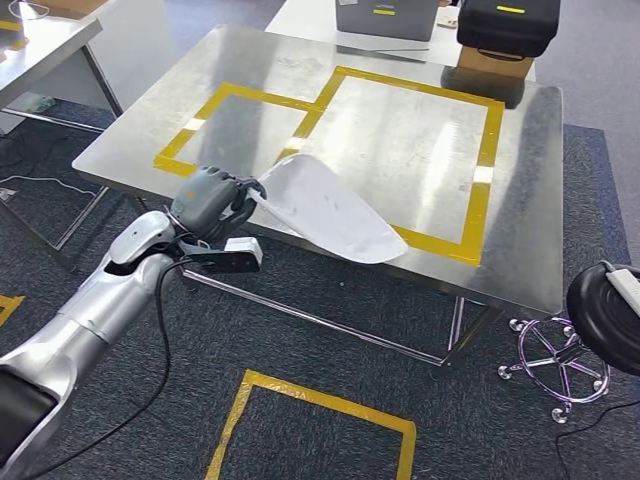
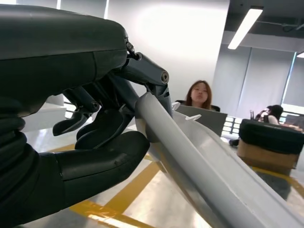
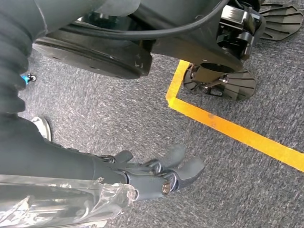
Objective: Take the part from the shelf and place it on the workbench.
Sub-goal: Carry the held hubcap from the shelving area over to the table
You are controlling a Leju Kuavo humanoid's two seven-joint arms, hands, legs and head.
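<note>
Grey fingers of the left hand [image 1: 207,200] pinch the near end of one pale sheet-metal part [image 1: 328,212], whose long axis runs away rightward across the steel workbench [image 1: 521,180], over the front edge and the nearer of two yellow tape frames [image 1: 483,175] (held up in the air there). Right hand [image 3: 161,173] hangs over carpet, fingers loosely extended, holding nothing.

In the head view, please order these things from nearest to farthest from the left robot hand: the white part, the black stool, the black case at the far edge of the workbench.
1. The white part: held by the left robot hand, over the workbench's near edge.
2. The black stool: on the floor, far right.
3. The black case: at the far right end of the workbench.
</note>
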